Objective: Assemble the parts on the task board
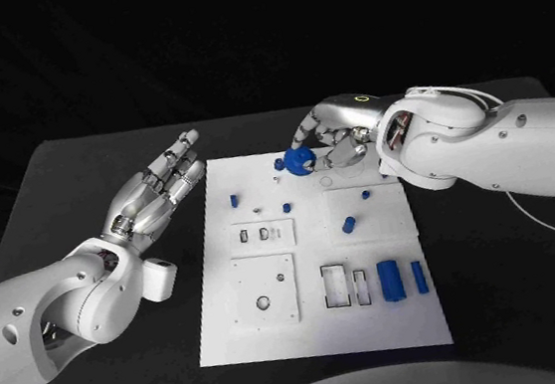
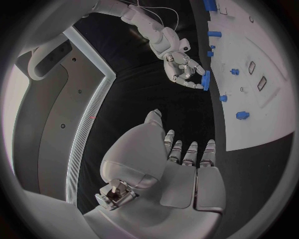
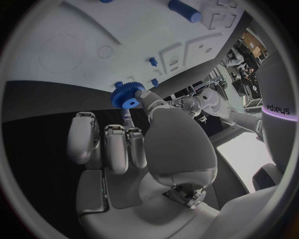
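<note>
Right hand (image 1: 331, 138) pinches a blue gear (image 1: 300, 160) at its fingertips, above the far end of the white task board (image 1: 289, 336). Left hand (image 1: 157, 192) spread, holds nothing, beside the board's left edge. Blue pegs (image 1: 236, 200) and blue blocks (image 1: 391, 280) lie on the board. "sharpa" reads on the robot's casing (image 3: 278, 109).

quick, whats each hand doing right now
Left hand: open, fingers spread, holding nothing, beside the task board.
Right hand: holding a blue gear at its fingertips over the board's far end.
</note>
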`<action>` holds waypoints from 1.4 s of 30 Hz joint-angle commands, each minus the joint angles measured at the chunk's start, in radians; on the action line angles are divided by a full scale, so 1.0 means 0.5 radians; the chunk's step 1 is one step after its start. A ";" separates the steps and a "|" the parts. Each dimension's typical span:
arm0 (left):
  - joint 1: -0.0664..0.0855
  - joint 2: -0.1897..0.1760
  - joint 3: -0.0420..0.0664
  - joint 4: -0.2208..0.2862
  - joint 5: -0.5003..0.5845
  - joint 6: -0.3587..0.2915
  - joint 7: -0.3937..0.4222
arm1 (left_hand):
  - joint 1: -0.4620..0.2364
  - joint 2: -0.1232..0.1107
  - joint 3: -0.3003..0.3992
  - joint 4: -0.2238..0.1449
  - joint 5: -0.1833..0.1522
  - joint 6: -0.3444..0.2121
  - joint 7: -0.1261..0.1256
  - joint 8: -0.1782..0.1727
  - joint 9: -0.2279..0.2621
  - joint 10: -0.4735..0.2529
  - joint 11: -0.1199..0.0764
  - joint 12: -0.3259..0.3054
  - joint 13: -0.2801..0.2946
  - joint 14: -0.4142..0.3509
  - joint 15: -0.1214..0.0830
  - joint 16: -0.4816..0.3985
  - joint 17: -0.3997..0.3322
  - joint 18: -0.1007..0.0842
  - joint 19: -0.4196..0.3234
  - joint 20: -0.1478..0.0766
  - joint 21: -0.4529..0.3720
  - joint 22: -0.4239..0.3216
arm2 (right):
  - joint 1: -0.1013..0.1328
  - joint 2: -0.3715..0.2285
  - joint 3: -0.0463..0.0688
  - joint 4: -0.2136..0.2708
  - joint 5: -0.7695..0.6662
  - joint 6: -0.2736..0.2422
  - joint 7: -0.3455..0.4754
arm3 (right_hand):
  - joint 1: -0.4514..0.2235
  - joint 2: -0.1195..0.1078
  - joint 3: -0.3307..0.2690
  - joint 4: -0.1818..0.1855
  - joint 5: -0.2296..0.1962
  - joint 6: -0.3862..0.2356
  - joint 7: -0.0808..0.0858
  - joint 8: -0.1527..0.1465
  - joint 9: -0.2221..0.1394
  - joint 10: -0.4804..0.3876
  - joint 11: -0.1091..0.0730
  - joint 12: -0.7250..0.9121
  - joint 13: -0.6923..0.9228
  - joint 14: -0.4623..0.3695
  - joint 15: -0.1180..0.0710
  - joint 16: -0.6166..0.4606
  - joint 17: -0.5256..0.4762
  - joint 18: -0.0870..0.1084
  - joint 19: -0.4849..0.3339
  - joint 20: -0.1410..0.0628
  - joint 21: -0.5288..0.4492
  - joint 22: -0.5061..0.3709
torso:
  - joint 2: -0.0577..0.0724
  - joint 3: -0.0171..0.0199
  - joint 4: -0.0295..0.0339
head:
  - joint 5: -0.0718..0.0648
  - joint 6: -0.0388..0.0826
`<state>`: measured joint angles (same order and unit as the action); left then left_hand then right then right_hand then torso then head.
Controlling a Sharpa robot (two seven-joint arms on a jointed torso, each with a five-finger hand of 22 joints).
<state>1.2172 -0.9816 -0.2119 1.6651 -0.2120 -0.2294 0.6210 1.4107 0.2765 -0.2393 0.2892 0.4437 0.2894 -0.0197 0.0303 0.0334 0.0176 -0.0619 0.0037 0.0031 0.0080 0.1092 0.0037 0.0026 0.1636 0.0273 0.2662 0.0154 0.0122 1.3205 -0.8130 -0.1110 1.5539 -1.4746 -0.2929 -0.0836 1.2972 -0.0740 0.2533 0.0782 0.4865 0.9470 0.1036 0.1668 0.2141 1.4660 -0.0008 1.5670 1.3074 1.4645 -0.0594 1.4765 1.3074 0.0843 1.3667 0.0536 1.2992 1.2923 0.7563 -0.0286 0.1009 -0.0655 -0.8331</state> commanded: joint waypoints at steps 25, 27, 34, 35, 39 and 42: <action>0.000 0.029 0.001 -0.010 0.017 0.048 0.001 | 0.023 0.005 0.015 -0.001 0.012 0.002 0.020 0.008 0.002 0.014 0.024 0.006 0.007 0.007 0.021 0.004 0.004 0.036 0.006 0.020 0.015 0.003 | -0.065 0.361 0.000 -0.331 -0.001 0.262 -0.036 | -0.032 -0.020 0.065 0.012 0.017 -0.001 -0.007 0.173 0.301 0.210 0.046 0.008 0.527 0.123 0.030 -0.037 0.244 0.005 -0.026 0.021 -0.046 -0.031 | 0.002 0.0010 -0.010 | 0.031 -0.008; 0.000 0.030 0.001 -0.011 0.021 0.050 0.000 | 0.023 0.005 0.015 -0.001 0.012 0.002 0.020 0.008 0.002 0.014 0.024 0.006 0.007 0.007 0.021 0.004 0.004 0.036 0.006 0.020 0.015 0.003 | -0.066 0.365 0.000 -0.333 -0.002 0.266 -0.037 | -0.034 -0.021 0.071 0.012 0.007 -0.010 -0.005 0.160 0.297 0.210 0.047 0.008 0.527 0.122 0.032 -0.038 0.244 0.005 -0.028 0.023 -0.049 -0.032 | 0.003 0.0016 -0.010 | 0.027 -0.010; 0.000 0.034 0.001 -0.015 0.029 0.055 -0.002 | 0.026 0.004 0.016 -0.001 0.013 0.002 0.023 0.008 0.002 0.018 0.028 0.007 0.008 0.008 0.024 0.005 0.004 0.036 0.007 0.022 0.016 0.004 | -0.070 0.385 0.000 -0.342 -0.003 0.275 -0.037 | -0.044 -0.030 0.103 0.015 -0.039 -0.116 0.012 0.060 0.255 0.210 0.035 0.008 0.527 0.115 0.025 -0.052 0.232 0.014 -0.049 0.024 -0.081 -0.050 | 0.002 0.0019 -0.007 | 0.021 -0.018; 0.000 0.035 0.001 -0.016 0.029 0.056 -0.002 | 0.026 0.004 0.016 -0.001 0.013 0.002 0.023 0.008 0.002 0.018 0.028 0.007 0.008 0.008 0.024 0.005 0.004 0.036 0.007 0.022 0.016 0.004 | -0.071 0.389 0.000 -0.344 -0.003 0.273 -0.036 | -0.046 -0.032 0.108 0.015 -0.049 -0.136 0.011 0.041 0.245 0.210 0.032 0.008 0.527 0.114 0.022 -0.054 0.231 0.016 -0.052 0.022 -0.086 -0.052 | 0.003 0.0022 -0.007 | 0.021 -0.018; -0.001 0.036 0.001 -0.018 0.030 0.060 -0.005 | 0.026 0.004 0.016 -0.001 0.013 0.002 0.023 0.008 0.002 0.018 0.028 0.007 0.008 0.008 0.024 0.005 0.004 0.036 0.007 0.022 0.016 0.004 | -0.074 0.401 0.000 -0.352 -0.004 0.269 -0.032 | -0.048 -0.039 0.128 0.013 -0.076 -0.195 0.004 -0.016 0.215 0.190 0.024 -0.006 0.508 0.107 0.017 -0.068 0.218 0.022 -0.069 0.016 -0.114 -0.069 | 0.001 0.0020 -0.007 | 0.020 -0.020; -0.001 0.038 0.001 -0.019 0.031 0.063 -0.008 | 0.027 0.006 0.018 -0.001 0.015 0.006 0.026 0.008 0.003 0.020 0.031 0.008 0.009 0.008 0.026 0.005 0.004 0.036 0.007 0.024 0.016 0.004 | -0.076 0.410 0.000 -0.358 -0.004 0.275 -0.037 | -0.053 -0.040 0.143 0.016 -0.147 -0.299 -0.007 -0.090 0.173 0.085 0.016 -0.079 0.408 0.099 0.011 -0.083 0.206 0.028 -0.087 0.012 -0.144 -0.086 | 0.001 0.0008 -0.006 | 0.017 -0.022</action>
<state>1.2167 -0.9651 -0.2120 1.6547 -0.2008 -0.2207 0.6122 1.4144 0.2801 -0.2365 0.2863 0.4476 0.2895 -0.0125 0.0303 0.0334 0.0284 -0.0512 0.0037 0.0064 0.0116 0.1127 0.0037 0.0032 0.1637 0.0310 0.2698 0.0194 0.0127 1.2862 -0.6095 -0.1090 1.3779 -1.4633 -0.1828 -0.0929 1.2816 -0.0897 0.3199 0.0859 0.4196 0.8072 0.0993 0.1301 0.3105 1.4659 0.0135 1.5330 1.3081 1.4647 -0.0517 1.4375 1.3079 0.0844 1.3286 0.0590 1.2312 1.2513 0.7573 -0.0275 0.0971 -0.0557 -0.8436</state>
